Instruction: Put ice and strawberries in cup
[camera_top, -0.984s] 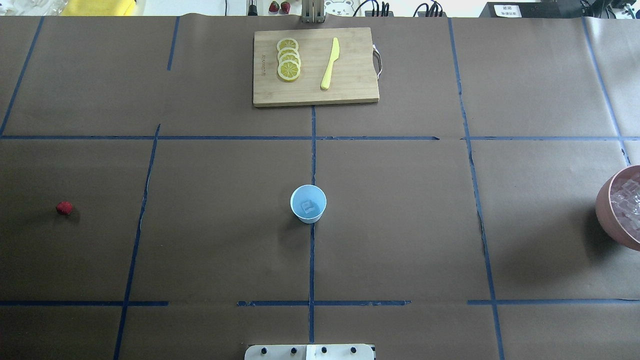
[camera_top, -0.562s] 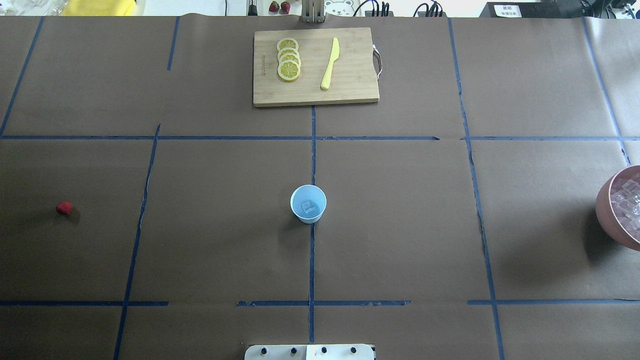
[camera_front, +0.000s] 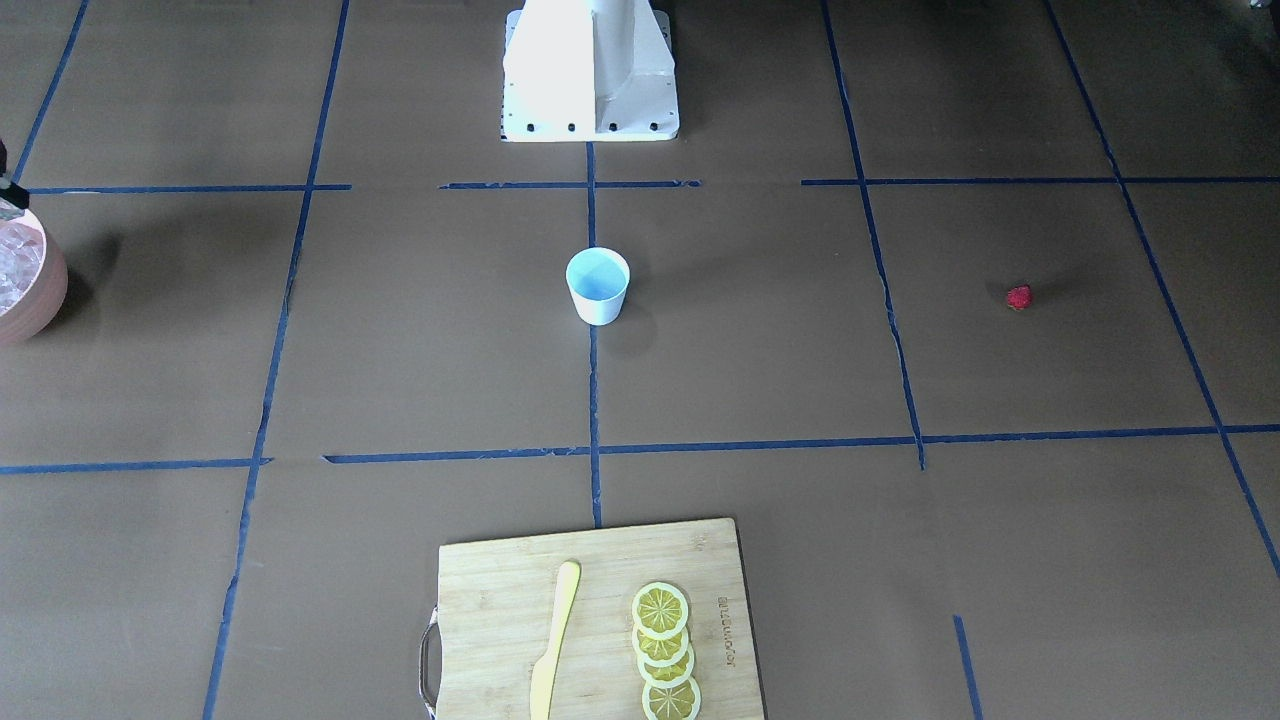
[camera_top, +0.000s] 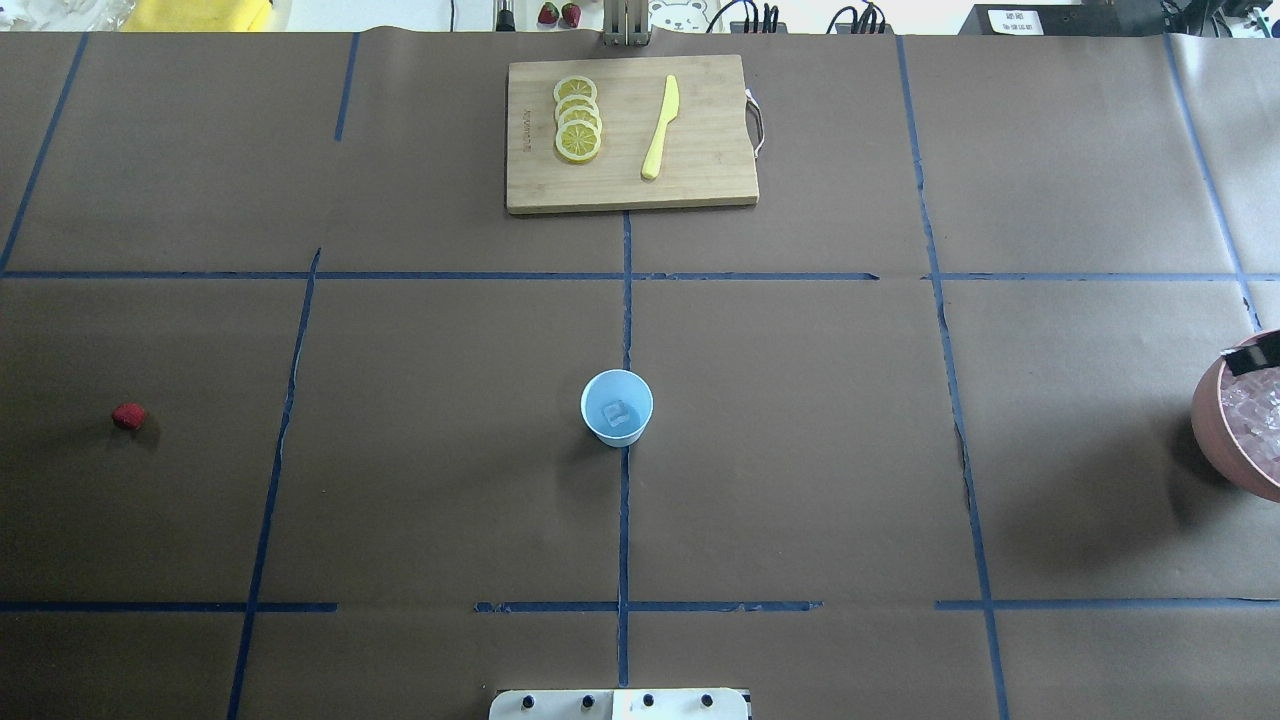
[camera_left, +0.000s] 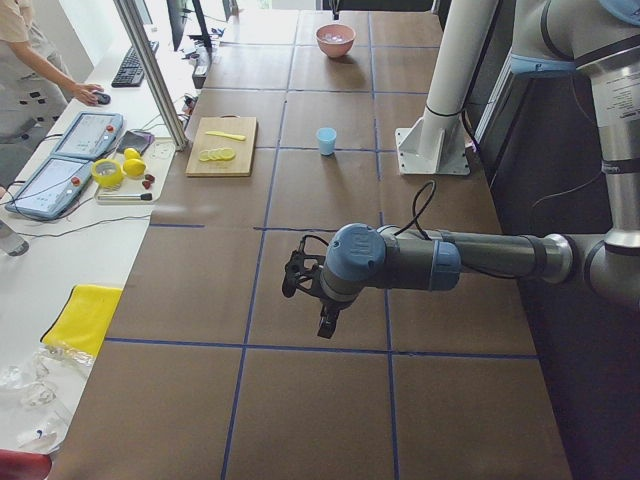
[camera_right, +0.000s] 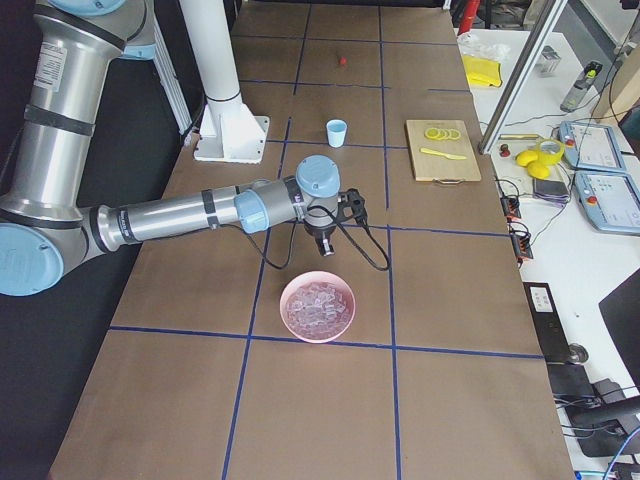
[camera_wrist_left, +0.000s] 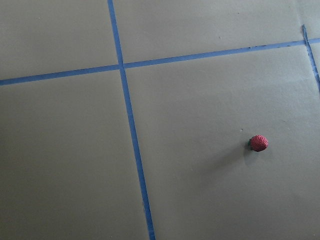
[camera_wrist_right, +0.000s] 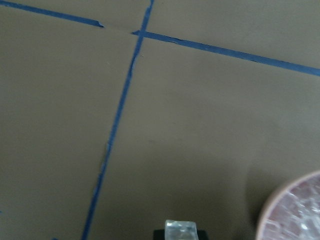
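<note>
Now right gripper (camera_right: 322, 250) clamped on ice cube (camera_wrist_right: 180, 230) beside bowl (camera_top: 1205, 428), left gripper (camera_left: 327, 326) state unclear, strawberry (camera_wrist_left: 258, 143) apart.

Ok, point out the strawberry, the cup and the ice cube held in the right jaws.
strawberry (camera_wrist_left: 259, 143): left wrist view, middle of the berry.
cup (camera_front: 598, 308): front-facing view, outer white wall.
ice cube (camera_wrist_right: 180, 231): right wrist view, middle of its visible face.
</note>
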